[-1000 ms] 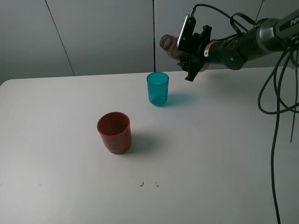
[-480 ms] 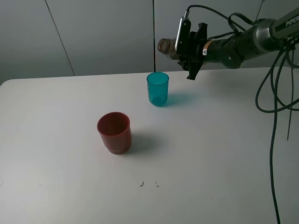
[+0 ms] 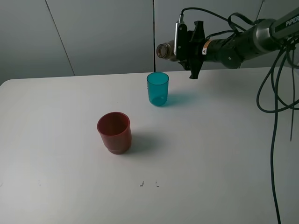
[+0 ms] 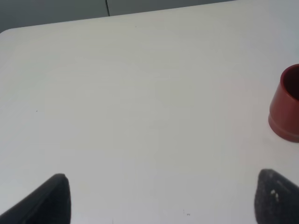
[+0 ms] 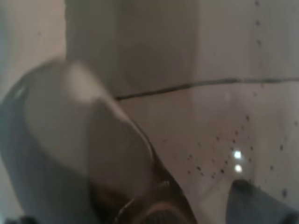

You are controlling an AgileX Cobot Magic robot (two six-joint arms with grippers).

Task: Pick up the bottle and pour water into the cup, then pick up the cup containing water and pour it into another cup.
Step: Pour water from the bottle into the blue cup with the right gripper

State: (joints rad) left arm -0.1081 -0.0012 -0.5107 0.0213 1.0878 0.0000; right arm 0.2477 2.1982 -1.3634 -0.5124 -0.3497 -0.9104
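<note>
The bottle (image 3: pixel 164 50) lies nearly level in the air, its open neck pointing left just above the teal cup (image 3: pixel 158 88). The right gripper (image 3: pixel 186 46) is clamped around the bottle's body, which the right wrist view shows only as a blurred brown shape. The teal cup stands upright near the far edge of the table (image 3: pixel 224 154), the red cup (image 3: pixel 114 132) stands upright well apart toward the front, and the left gripper (image 4: pixel 161 199) hangs over the table with its fingers spread wide, holding nothing.

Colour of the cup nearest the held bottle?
The cup is translucent teal-blue, clearest in the exterior high view.
</note>
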